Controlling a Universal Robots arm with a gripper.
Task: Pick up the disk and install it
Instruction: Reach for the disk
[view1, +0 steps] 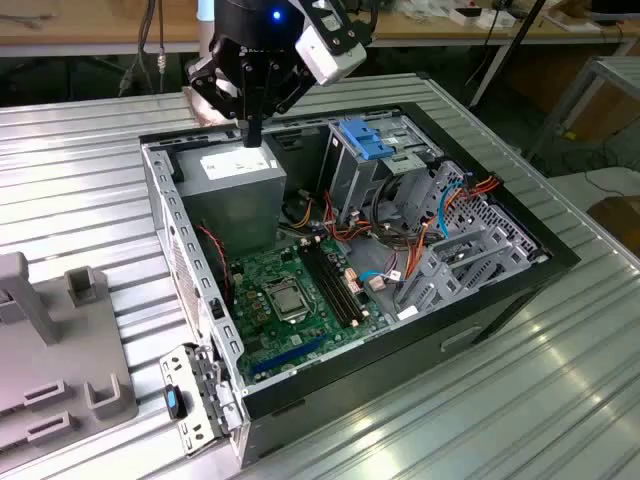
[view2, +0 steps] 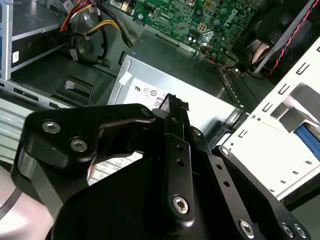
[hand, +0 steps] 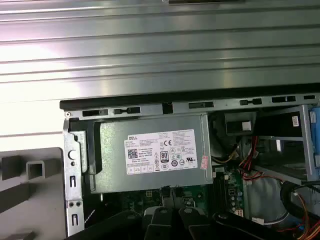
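Note:
My gripper hangs shut with nothing in it, its black fingertips just above the back edge of the grey power supply box with the white label. This box sits in the rear corner of the open computer case, towards the exterior view's left. A blue plastic part lies on top of the grey drive cage, to the exterior view's right of my gripper. A blue edge of it also borders that cage. I cannot tell whether this blue part belongs to the disk.
The case lies open on a ribbed metal table. Inside are a green motherboard and red and orange cables. A grey moulded fixture stands at the exterior view's left. A small blue latch sits on the case's near corner.

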